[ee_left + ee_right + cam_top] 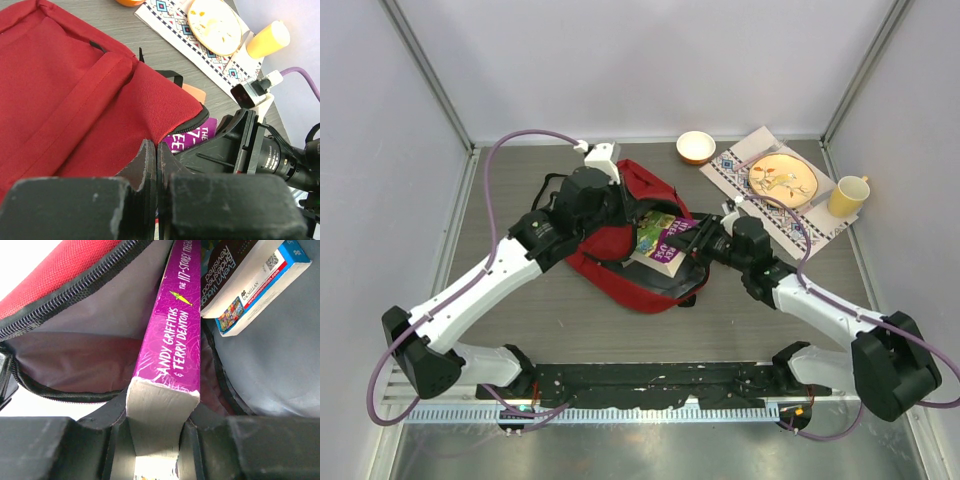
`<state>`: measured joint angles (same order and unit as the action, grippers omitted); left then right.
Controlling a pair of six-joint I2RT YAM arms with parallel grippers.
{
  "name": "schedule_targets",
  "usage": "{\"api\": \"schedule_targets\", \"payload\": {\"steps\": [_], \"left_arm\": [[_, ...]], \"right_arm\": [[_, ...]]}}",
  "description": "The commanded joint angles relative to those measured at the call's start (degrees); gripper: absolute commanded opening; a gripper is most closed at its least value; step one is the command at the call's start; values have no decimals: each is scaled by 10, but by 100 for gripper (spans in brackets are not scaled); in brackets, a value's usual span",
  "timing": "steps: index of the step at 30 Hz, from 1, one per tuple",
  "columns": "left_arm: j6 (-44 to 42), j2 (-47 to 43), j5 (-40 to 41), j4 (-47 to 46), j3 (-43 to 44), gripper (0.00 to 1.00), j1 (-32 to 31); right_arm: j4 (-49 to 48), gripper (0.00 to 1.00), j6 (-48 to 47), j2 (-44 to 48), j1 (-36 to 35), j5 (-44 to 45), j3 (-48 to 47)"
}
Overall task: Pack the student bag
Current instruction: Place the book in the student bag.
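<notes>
LEFT: the left arm's fingers (pixel 144 167) are pressed shut at the zip rim of the student bag (pixel 608 250), which lies open-mouthed in the middle of the tabletop (pixel 620 340); whether they pinch fabric cannot be told. CENTRE: a purple book (pixel 175 330) stands half inside the bag, beside a paperback (pixel 260 277) already stowed. RIGHT: the right arm's fingers (pixel 107 420) clamp the purple book's lower edge. The push likely goes best straight along the spine, clear of the zip teeth and the paperback, with the mouth held wide until release.
</notes>
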<state>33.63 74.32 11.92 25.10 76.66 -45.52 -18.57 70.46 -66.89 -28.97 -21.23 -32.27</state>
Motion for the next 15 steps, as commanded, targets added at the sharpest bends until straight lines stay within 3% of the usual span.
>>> {"api": "schedule_targets", "payload": {"steps": [1,5,8,12,15], "left_arm": [[7,-39,-10,-71,5,0,0],[7,-45,-20,-80,2,0,-1],[11,-47,-30,-92,-2,0,-1],[22,-48,-48,-122,-21,0,-1],[32,-49,-67,-132,-28,0,-2]], "right_arm": [[-51,1,13,30,-11,36,-26],[-24,1,6,51,-28,76,-10],[-77,1,11,34,-35,87,8],[-223,1,27,-28,-38,94,15],[-242,1,14,-60,-50,127,-15]]}}
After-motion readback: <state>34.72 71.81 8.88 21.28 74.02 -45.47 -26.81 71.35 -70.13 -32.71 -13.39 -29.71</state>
